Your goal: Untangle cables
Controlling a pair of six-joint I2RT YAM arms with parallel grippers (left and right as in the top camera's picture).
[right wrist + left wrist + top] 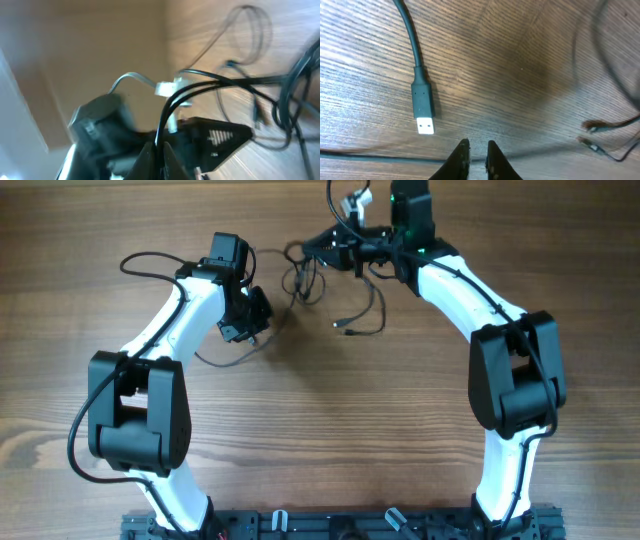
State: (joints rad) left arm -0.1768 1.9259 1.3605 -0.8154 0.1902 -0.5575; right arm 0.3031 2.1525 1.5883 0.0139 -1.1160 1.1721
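Observation:
The thin black cables lie in a loose tangle at the far middle of the table, with two plug ends trailing nearer. My right gripper is shut on a cable strand and holds it lifted; several strands fan out from it toward the table. My left gripper is low over the wood, left of the tangle, with fingers nearly together and nothing between them. A black USB plug lies just ahead of them. A thin cable runs on the table under the fingertips.
A white connector and a dark boxy device show blurred beyond the right fingers. Small plug ends and blurred thin loops lie to the right in the left wrist view. A thin strand curves below the left arm.

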